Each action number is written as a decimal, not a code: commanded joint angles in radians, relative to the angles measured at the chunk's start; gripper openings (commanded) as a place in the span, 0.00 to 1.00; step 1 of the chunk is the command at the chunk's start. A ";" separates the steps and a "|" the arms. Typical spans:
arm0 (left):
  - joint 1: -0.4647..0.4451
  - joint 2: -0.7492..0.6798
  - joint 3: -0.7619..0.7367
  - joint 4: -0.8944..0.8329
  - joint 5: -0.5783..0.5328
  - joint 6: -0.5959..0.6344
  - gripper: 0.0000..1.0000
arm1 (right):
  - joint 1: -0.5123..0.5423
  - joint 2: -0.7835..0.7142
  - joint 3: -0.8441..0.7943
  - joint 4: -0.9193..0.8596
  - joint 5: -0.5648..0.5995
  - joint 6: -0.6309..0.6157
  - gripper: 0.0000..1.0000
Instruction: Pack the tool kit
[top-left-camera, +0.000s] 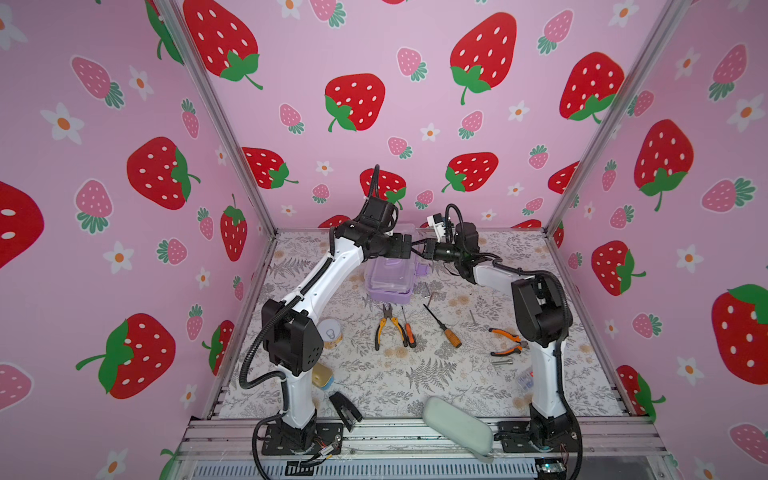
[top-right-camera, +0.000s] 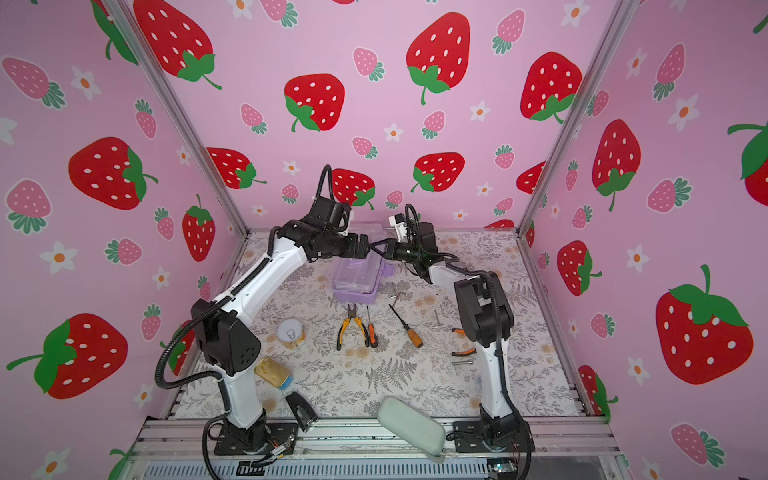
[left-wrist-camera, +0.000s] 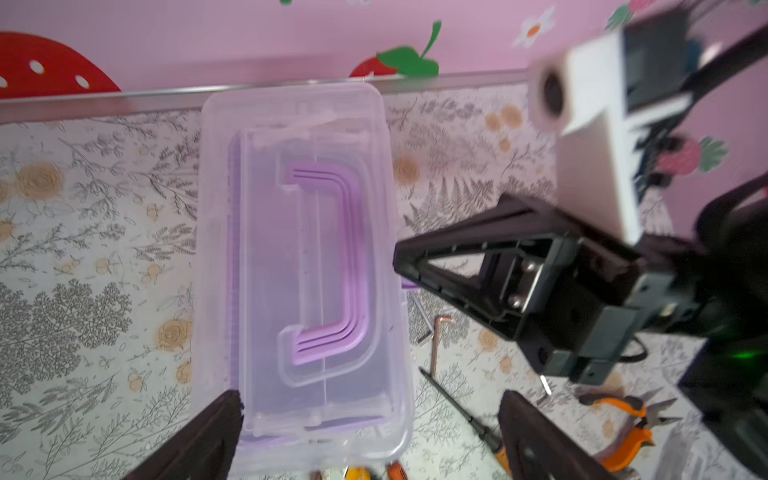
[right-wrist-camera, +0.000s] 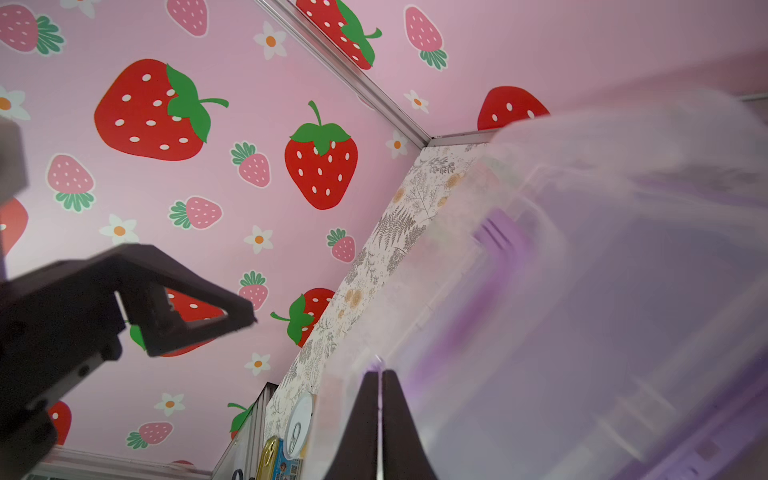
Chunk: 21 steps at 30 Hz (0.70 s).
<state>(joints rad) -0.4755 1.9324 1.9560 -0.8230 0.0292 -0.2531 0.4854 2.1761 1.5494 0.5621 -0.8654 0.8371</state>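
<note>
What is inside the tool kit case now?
Through the clear lid only the lilac handle shows; no tools visible. Anything lower in the lilac base is too hazy to tell.

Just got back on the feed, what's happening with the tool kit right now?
The left gripper hangs over the tool kit case with its jaws wide open, holding nothing. The right gripper, jaws shut, has its tips at the rim of the clear lid; blur hides whether it pinches it. The pliers, screwdrivers and hex keys lie loose on the table, not yet packed.

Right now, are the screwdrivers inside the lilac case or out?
Out. The small screwdriver and the long screwdriver lie on the table near the case.
</note>
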 joint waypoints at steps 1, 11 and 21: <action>-0.020 0.009 0.005 -0.106 -0.103 0.069 0.99 | 0.016 0.035 0.029 0.028 -0.006 0.011 0.08; -0.028 0.117 0.184 -0.177 -0.230 0.104 0.99 | -0.024 -0.065 -0.076 -0.140 0.185 -0.096 0.07; 0.107 0.255 0.308 -0.111 0.052 0.017 0.99 | -0.114 -0.140 -0.246 -0.127 0.186 -0.113 0.56</action>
<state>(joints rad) -0.4278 2.1719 2.2620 -0.9596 -0.0753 -0.1944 0.3771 2.0773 1.3293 0.4301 -0.6754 0.7475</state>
